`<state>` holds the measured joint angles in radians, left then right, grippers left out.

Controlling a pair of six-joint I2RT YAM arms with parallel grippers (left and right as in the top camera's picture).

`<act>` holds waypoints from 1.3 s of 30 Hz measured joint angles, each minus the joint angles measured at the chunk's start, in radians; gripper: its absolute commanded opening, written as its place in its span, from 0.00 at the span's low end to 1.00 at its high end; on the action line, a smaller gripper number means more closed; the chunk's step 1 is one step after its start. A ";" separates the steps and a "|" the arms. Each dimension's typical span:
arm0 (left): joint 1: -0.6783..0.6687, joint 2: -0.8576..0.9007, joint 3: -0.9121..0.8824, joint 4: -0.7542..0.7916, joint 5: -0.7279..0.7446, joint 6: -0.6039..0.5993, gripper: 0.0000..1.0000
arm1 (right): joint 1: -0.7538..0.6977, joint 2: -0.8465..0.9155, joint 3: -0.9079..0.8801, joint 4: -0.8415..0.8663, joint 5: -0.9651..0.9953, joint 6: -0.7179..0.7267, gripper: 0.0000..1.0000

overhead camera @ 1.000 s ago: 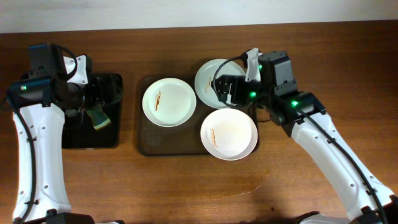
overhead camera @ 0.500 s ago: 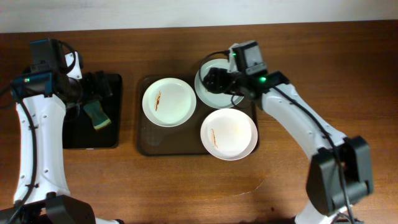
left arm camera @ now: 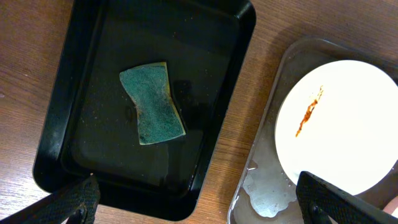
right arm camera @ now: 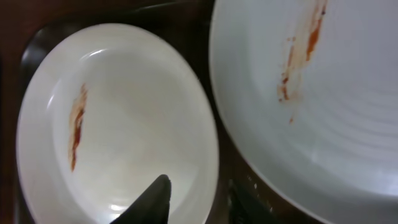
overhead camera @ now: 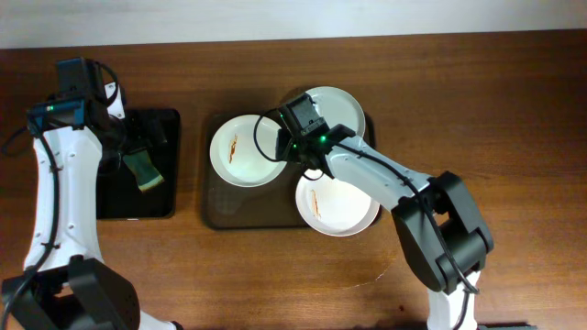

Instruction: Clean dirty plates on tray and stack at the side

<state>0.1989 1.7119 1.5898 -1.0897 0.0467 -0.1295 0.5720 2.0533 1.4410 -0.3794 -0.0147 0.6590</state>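
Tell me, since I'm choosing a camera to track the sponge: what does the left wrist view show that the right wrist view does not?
Only the left wrist view shows the green sponge lying in the black tray, plus bare wooden table. Only the right wrist view shows a second smeared plate, close up at its right side. Both show one white plate with an orange-brown smear, sitting on the brown tray.

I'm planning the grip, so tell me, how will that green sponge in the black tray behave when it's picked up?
The sponge probably squashes and bends easily: its waisted foam shape suggests softness. The black tray looks dry, so the sponge is probably not soaked, heavy or dripping. Its rough green top should resist slipping.
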 measured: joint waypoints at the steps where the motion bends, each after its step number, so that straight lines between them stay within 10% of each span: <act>1: 0.000 0.000 0.000 -0.002 0.000 0.000 0.99 | 0.000 0.005 0.000 0.004 0.004 0.007 0.30; 18: 0.000 0.008 0.000 -0.050 -0.003 0.000 0.99 | 0.006 0.098 0.001 0.053 0.006 0.076 0.04; 23: 0.000 0.019 0.000 -0.072 -0.007 -0.008 0.52 | 0.024 0.100 0.016 0.017 -0.012 0.079 0.04; 35: 0.031 0.272 0.004 0.048 -0.117 -0.084 0.63 | 0.024 0.100 0.021 -0.002 -0.043 0.078 0.04; 39: 0.040 0.367 0.004 0.130 -0.082 -0.112 0.46 | 0.024 0.100 0.021 -0.002 -0.043 0.079 0.04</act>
<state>0.2386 2.0792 1.5936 -0.9596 -0.0357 -0.2413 0.5964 2.1536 1.4620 -0.3813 -0.0582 0.7376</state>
